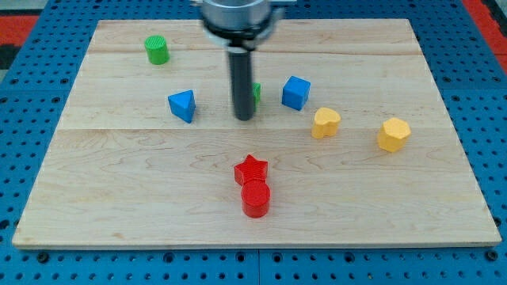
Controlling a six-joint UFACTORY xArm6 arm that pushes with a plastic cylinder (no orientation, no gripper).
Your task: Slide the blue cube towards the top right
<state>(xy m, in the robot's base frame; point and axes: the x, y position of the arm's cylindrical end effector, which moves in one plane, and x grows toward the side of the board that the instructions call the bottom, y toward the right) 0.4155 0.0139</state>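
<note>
The blue cube (295,93) sits on the wooden board (158,174), right of the middle. My tip (244,118) is down on the board to the cube's left, about a cube's width away and slightly lower in the view. A green block (257,93) is mostly hidden behind the rod, between it and the cube. A blue triangular block (182,105) lies to the tip's left.
A green cylinder (157,50) stands at the upper left. A yellow heart-like block (325,123) and a yellow hexagonal block (393,134) lie below and right of the cube. A red star (251,169) touches a red cylinder (255,199) at bottom middle.
</note>
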